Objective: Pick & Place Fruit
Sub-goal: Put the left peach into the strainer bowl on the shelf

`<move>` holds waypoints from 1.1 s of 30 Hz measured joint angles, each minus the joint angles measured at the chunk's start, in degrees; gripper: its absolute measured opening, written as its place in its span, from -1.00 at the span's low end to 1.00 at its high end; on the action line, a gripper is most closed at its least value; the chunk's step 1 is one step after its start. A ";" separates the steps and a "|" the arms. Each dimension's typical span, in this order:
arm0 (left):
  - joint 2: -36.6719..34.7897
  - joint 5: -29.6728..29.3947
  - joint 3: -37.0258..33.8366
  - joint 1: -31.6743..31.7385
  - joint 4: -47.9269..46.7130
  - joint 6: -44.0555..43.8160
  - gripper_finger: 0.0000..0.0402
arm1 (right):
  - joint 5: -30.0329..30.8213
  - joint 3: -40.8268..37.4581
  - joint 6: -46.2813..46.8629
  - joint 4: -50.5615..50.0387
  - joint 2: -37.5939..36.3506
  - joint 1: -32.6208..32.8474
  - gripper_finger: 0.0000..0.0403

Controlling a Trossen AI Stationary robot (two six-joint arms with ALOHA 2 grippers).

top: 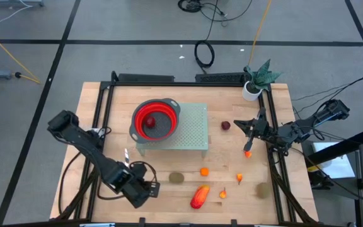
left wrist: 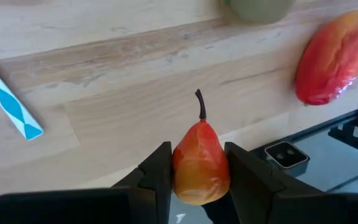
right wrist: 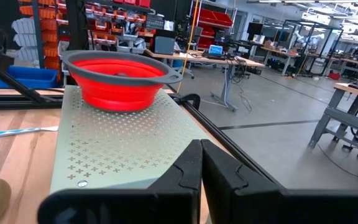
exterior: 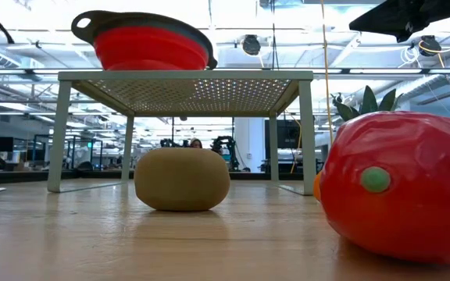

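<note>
A: Item one, the pale wooden plank surface [top: 106, 113]. Why is everything spread across it?

B: It carries the whole stock. The loose fruit lies along its near half, within reach of both arms, while the drop-off sits raised toward the back.

A: Item two, the grey-green perforated metal stand [top: 191, 129]?

B: A low four-legged rack. Judged purpose: it lifts the container above the fruit, so each piece must be carried up and over.

A: Item three, the red collapsible bowl with grey rim [top: 155, 118]?

B: It stands on the rack's left end, upright, with one dark-red round fruit [top: 150, 123] already inside. The likely destination.

A: Item four, the arms?

B: The left end effector [left wrist: 197, 171] is raised above the near edge, clamped on a small red-orange pear-shaped toy fruit with a brown stem [left wrist: 199, 163], one finger on each flank, stem pointing away. A side grip suits its narrow waist. The right end effector [right wrist: 201, 165] waits at the right side, fingers pressed together, holding nothing.

A: Item five, the remaining fruit?

B: An elongated red-orange piece [top: 199, 197] just beside the left end effector; a brown-green oval [top: 177, 178]; a second oval [top: 263, 188] near the right edge; a dark-red round one [top: 225, 125] right of the rack; tiny orange pieces [top: 204, 171] scattered between. All still to be moved.
</note>
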 joint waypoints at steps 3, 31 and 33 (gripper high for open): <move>-0.70 -1.17 0.00 -0.04 0.17 2.25 -0.38 | 0.00 0.00 0.02 0.00 0.02 0.01 -1.00; -1.02 -12.35 0.04 -0.40 40.76 85.19 -0.38 | 0.00 0.00 0.00 -0.02 0.00 0.02 -1.00; -1.02 -12.32 0.04 -0.48 44.55 89.76 -0.38 | 0.00 0.00 0.00 -0.02 0.02 0.00 -1.00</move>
